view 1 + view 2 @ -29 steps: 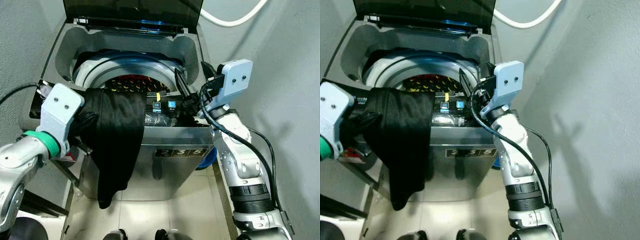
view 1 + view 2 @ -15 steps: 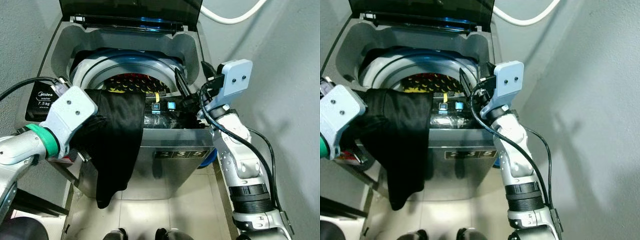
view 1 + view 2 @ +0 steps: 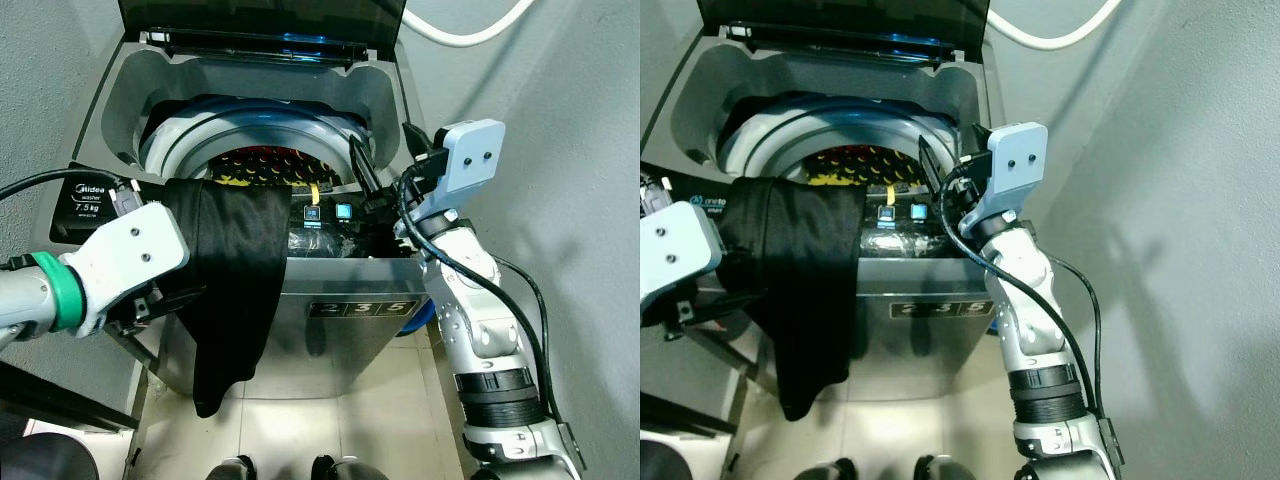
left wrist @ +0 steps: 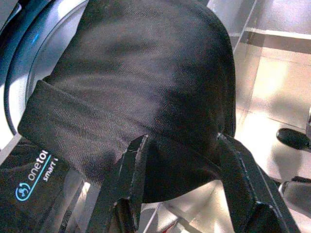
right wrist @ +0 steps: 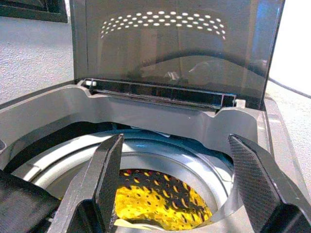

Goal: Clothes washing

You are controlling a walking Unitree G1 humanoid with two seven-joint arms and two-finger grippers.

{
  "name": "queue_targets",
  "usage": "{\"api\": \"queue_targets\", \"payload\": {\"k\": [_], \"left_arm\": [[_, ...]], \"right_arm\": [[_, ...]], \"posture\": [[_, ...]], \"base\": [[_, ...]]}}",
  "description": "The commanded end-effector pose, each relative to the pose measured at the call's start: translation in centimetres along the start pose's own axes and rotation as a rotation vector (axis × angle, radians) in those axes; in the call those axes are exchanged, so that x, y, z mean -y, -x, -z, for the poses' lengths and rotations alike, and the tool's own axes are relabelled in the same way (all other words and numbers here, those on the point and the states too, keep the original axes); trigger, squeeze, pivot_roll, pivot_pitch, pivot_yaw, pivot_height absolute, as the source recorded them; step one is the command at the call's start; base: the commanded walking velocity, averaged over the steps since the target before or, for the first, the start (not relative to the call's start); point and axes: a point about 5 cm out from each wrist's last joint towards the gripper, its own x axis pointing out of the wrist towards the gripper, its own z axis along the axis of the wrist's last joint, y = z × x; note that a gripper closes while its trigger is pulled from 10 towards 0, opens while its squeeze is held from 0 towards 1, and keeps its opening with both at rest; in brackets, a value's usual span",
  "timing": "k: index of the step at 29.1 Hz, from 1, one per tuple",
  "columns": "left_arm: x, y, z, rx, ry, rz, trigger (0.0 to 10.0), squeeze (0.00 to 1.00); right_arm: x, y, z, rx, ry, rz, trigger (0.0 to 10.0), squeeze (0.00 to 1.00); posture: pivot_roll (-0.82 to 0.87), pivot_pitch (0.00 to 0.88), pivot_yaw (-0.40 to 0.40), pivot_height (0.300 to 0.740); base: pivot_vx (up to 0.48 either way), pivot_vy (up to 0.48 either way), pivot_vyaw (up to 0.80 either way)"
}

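Observation:
A top-loading washing machine [image 3: 350, 310] stands before me with its lid [image 3: 260, 20] raised. A black garment [image 3: 235, 270] lies draped over the front rim and hangs down the front panel. Red and yellow patterned clothes [image 5: 160, 194] lie in the drum. My left gripper [image 4: 182, 141] is open at the machine's left front corner. Its fingers [image 4: 129, 179] stand apart just short of the garment's fold. My right gripper [image 5: 175, 141] is open at the right front rim, pointing across the drum with nothing between its fingers.
Grey walls close in on both sides of the machine. A white hose [image 3: 470, 40] runs along the wall behind the right corner. The lit control buttons [image 3: 325, 212] sit on the front rim beside the garment. My feet [image 3: 280, 468] stand on the tiled floor in front.
My left arm has shifted slightly and its gripper has turned, still close to the black garment, which stays draped on the rim. The right arm has not moved.

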Motion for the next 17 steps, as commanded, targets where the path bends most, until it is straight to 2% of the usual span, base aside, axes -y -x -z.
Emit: {"api": "queue_targets", "payload": {"k": [1,2,5,6,7,8,9,11,13,15,16,17], "left_arm": [[0.1,-0.1,0.6,-0.032,-0.063,0.048,10.0,1.0],[0.0,-0.2,0.9,-0.046,-0.092,0.062,10.0,1.0],[0.0,-0.2,1.0,-0.055,-0.112,0.073,10.0,1.0],[-0.3,-0.5,1.4,-0.072,-0.167,0.077,10.0,1.0],[-0.8,-0.9,1.4,-0.08,-0.257,0.073,10.0,0.0],[-1.1,-1.3,1.2,-0.074,-0.331,0.075,10.0,0.0],[-1.1,-1.3,1.2,-0.074,-0.331,0.075,10.0,0.0],[-1.4,-1.7,0.7,-0.064,-0.434,0.082,10.0,0.0],[-1.4,-1.7,0.7,-0.064,-0.434,0.082,10.0,0.0],[-1.6,-2.0,0.4,-0.067,-0.531,0.074,10.0,0.0],[-1.6,-2.0,0.4,-0.067,-0.531,0.074,10.0,0.0],[-1.7,-2.1,0.5,-0.075,-0.566,0.068,10.0,0.0]], "right_arm": [[0.1,0.1,0.2,-0.005,0.004,-0.003,10.0,0.0],[0.0,0.0,0.2,-0.005,0.004,-0.005,10.0,0.0],[0.0,0.0,0.2,-0.005,0.004,-0.005,10.0,0.0],[0.0,0.0,0.2,-0.004,0.003,-0.006,10.0,0.0],[0.0,-0.1,0.2,-0.002,0.004,-0.006,10.0,0.0],[0.0,-0.1,0.1,0.0,0.005,-0.005,10.0,0.0],[0.0,-0.1,0.1,0.0,0.005,-0.005,10.0,0.0],[0.1,-0.1,0.1,0.001,0.006,-0.001,10.0,0.0],[0.1,-0.1,0.1,0.001,0.006,-0.001,10.0,0.0],[0.2,0.0,0.1,0.0,0.007,0.004,10.0,0.0],[0.2,0.0,0.1,0.0,0.007,0.004,10.0,0.0],[0.2,0.1,0.1,0.0,0.007,0.005,10.0,0.0]], "posture": [[0.12,0.105,-0.02,0.74],[0.12,0.105,-0.02,0.74],[0.12,0.105,-0.02,0.74],[0.12,0.1,-0.023,0.74],[0.12,0.101,-0.02,0.74],[0.11,0.102,-0.019,0.74],[0.11,0.102,-0.019,0.74],[0.11,0.105,-0.016,0.74],[0.11,0.105,-0.016,0.74],[0.11,0.109,-0.015,0.74],[0.11,0.109,-0.015,0.74],[0.11,0.111,-0.015,0.74]], "base": [[0.0,0.0,0.0],[0.0,0.0,0.0],[0.0,0.0,0.0],[0.0,0.0,0.0],[0.0,0.0,0.0],[0.0,0.0,0.0],[0.0,0.0,0.0],[0.0,0.0,0.0],[0.0,0.0,0.0],[0.0,0.0,0.0],[0.0,0.0,0.0],[0.0,0.0,0.0]]}}
